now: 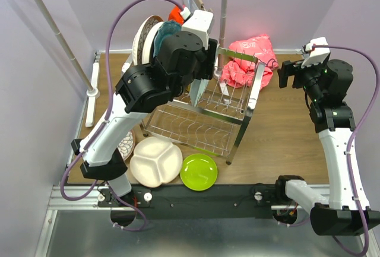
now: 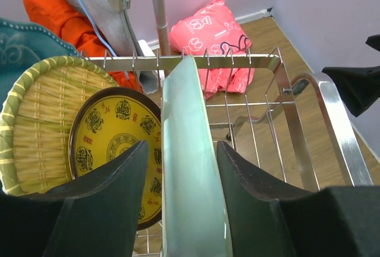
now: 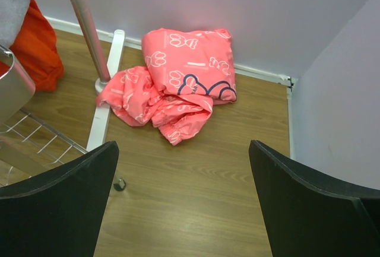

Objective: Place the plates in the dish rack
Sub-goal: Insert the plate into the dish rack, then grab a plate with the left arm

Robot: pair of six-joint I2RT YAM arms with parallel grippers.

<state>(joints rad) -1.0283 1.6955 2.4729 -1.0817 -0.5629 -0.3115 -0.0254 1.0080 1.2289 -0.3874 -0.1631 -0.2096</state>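
left gripper [image 2: 181,145] straddles pale aqua plate [image 2: 191,200], upright on edge between jaws, above dish rack [image 2: 249,61] tines; cannot tell whether pinched or freed. seat your plate's rim in slot beneath jaws, clear of yellow plate [image 2: 116,144] left of jaws. right gripper [image 3: 182,147] gaping, empty

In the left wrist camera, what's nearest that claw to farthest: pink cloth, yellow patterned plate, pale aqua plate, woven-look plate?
1. Pale aqua plate, between the fingers.
2. Yellow patterned plate, just left.
3. Woven-look plate, farther left, behind the yellow one.
4. Pink cloth, far back, beyond the dish rack.
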